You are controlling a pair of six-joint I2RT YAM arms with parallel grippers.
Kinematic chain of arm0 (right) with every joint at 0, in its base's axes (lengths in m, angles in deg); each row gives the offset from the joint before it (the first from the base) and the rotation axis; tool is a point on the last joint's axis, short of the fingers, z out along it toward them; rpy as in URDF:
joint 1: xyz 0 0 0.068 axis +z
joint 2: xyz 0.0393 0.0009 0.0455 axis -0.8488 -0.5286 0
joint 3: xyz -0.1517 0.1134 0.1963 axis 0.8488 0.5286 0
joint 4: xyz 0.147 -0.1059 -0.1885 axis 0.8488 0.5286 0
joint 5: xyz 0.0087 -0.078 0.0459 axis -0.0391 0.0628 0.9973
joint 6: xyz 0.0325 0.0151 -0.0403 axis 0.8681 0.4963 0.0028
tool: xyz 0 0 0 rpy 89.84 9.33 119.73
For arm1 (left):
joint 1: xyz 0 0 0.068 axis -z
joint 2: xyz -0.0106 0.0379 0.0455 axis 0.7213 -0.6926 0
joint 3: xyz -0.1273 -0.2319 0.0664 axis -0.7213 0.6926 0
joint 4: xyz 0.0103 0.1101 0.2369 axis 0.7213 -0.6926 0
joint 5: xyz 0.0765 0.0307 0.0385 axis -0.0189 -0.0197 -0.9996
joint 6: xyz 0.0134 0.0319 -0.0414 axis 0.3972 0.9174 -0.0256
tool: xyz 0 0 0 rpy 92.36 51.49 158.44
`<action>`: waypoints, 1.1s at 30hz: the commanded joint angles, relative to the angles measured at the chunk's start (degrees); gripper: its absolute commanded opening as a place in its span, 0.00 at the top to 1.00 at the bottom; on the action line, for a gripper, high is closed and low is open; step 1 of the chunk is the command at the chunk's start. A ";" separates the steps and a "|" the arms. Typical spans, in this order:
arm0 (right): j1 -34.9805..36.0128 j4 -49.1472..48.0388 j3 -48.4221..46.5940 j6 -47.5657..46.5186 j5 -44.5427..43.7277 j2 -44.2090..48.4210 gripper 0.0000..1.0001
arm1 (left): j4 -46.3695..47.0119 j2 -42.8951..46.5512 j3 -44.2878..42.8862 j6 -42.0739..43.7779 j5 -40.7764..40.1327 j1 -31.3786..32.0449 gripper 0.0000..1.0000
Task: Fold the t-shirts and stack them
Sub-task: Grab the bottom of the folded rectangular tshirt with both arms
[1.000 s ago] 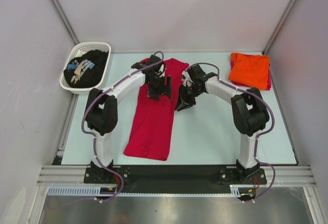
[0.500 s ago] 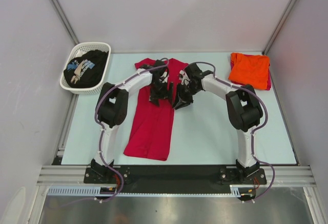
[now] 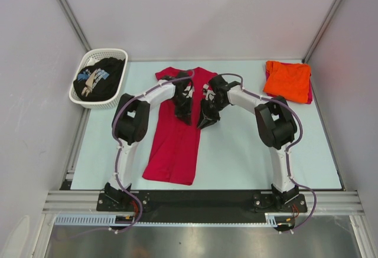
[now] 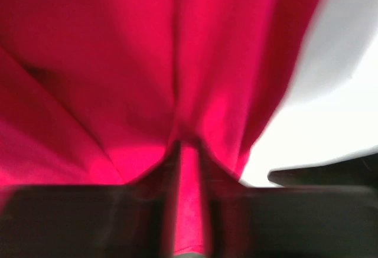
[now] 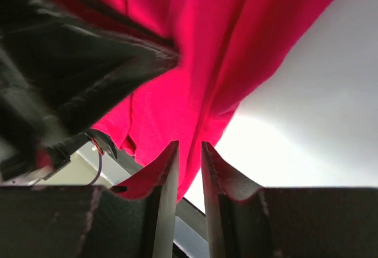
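Left pincer (image 3: 183,115) and right pincer (image 3: 206,118), now drawn closer together, are each slightly open at the crimson t-shirt (image 3: 172,146) mid-length (crosswise fold likely beginning).

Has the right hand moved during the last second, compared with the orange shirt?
Yes. The right hand has shifted slightly left, away from the orange shirt, to the edge of the red shirt.

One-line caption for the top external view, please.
Left gripper and right gripper are slightly open at the red t-shirt mid-table; orange t-shirt lies folded far right, black t-shirt sits in the basket.
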 commanded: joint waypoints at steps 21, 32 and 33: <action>0.32 2.84 -8.01 -0.89 1.29 -3.91 0.74 | -0.91 -1.87 -4.28 2.33 2.85 -4.06 0.45; 0.14 3.19 -8.62 -0.89 1.29 -4.43 0.74 | -0.56 -4.51 -5.42 2.51 6.55 -4.06 0.61; 0.14 3.19 -8.62 -0.80 1.29 -4.44 0.74 | -0.56 -4.60 -5.43 2.51 6.89 -4.06 0.60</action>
